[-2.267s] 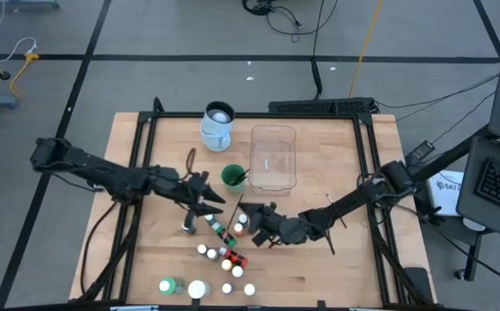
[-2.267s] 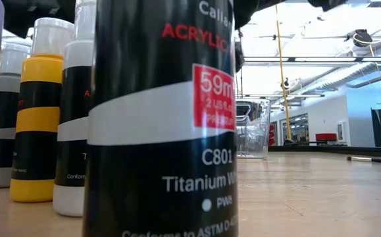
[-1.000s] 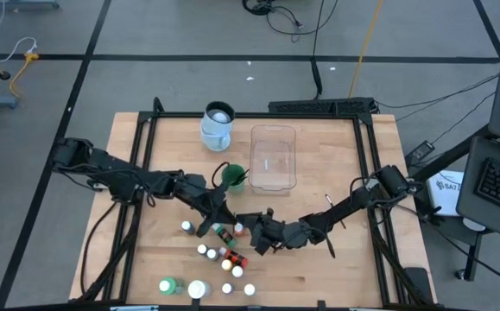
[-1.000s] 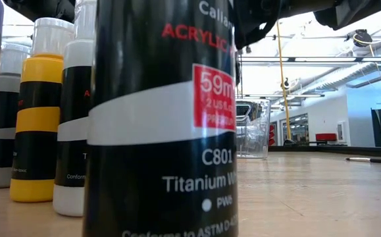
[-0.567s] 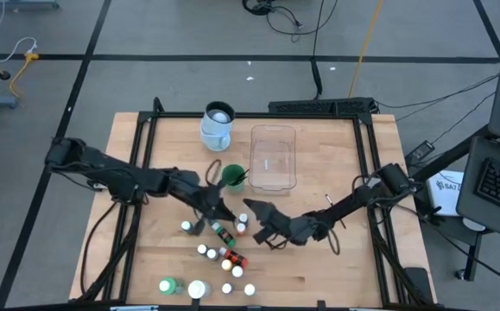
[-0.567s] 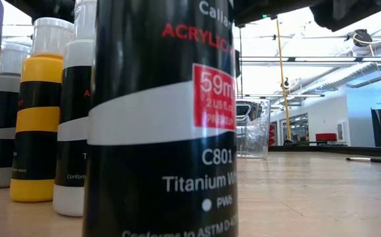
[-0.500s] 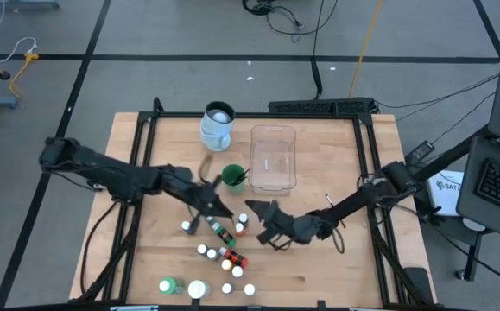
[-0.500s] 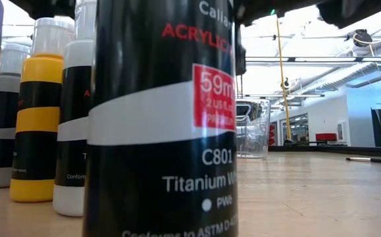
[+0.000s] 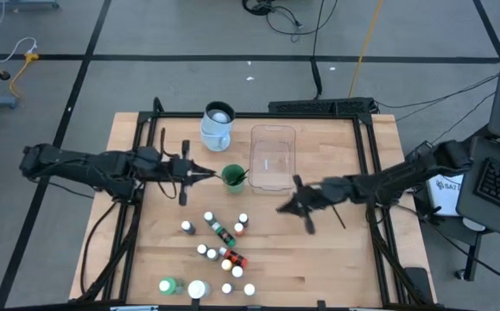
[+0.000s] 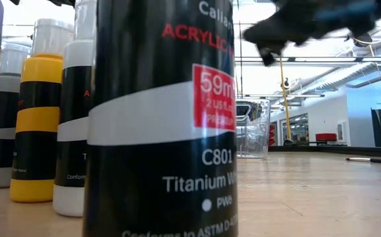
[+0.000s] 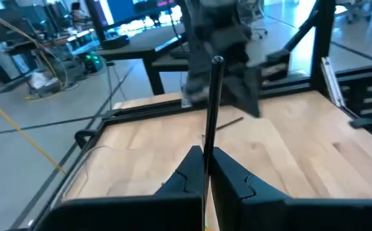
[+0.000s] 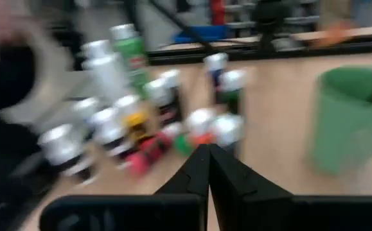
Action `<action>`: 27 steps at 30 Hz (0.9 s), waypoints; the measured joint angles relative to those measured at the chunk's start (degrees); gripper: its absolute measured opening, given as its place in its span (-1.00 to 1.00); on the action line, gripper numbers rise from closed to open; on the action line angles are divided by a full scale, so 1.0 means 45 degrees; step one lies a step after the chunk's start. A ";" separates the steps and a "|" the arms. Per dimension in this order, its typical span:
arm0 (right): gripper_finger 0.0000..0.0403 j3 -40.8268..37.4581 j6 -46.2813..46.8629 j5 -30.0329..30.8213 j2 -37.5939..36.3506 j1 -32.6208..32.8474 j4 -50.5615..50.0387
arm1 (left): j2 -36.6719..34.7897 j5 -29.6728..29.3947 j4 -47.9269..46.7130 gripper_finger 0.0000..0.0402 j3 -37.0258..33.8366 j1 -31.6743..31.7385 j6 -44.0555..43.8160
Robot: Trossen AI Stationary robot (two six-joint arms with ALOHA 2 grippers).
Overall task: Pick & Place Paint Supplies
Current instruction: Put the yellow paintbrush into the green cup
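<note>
Small white-capped paint bottles [image 9: 224,246] stand and lie in a cluster near the table's front, with a green bottle [image 9: 168,285] and a white jar [image 9: 198,289] beside them. My left gripper [image 9: 201,175] hovers left of a green cup [image 9: 232,177], shut on a thin dark brush [image 11: 210,109]. My right gripper [image 9: 280,209] hangs shut, with nothing in it, right of the bottles [image 12: 173,109]. In the low view a black-and-white bottle [image 10: 157,131] fills the foreground. My left gripper pinches the brush's shaft [image 11: 205,146] between its two fingers. The fingers are about level and point toward the table's right. The shaft runs along the gap between them and rises past the fingertips to its rounded end [image 11: 216,60]. The brush is clear of the table.
A pale jug [image 9: 218,125] and a clear tub [image 9: 273,157] stand at the back of the table. Another brush [image 10: 374,158] lies on the wood at the right. Bare wood lies between the two grippers and along the table's right side.
My left gripper has risen and drawn back from the bottles toward the table's back, ending beside the green cup. My right gripper has pulled away from the bottles toward the table's right edge and has rolled about its own axis.
</note>
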 joint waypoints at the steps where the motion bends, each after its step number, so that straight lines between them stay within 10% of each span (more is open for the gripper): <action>1: -1.00 -0.0617 0.0144 -0.0051 -0.0165 0.0148 0.0775 | 0.0213 -0.0219 0.0147 -1.00 0.0000 0.0131 -0.0040; 10: -1.00 -0.4454 -0.0649 0.3689 0.0112 0.2392 0.7501 | 0.2952 -0.0668 0.1637 -1.00 -0.0010 0.1460 -0.1140; 27: -1.00 -0.4892 -0.1133 0.5363 0.0266 0.3023 0.7372 | 0.6930 -0.0542 0.3107 -1.00 -0.0015 0.2180 -0.2238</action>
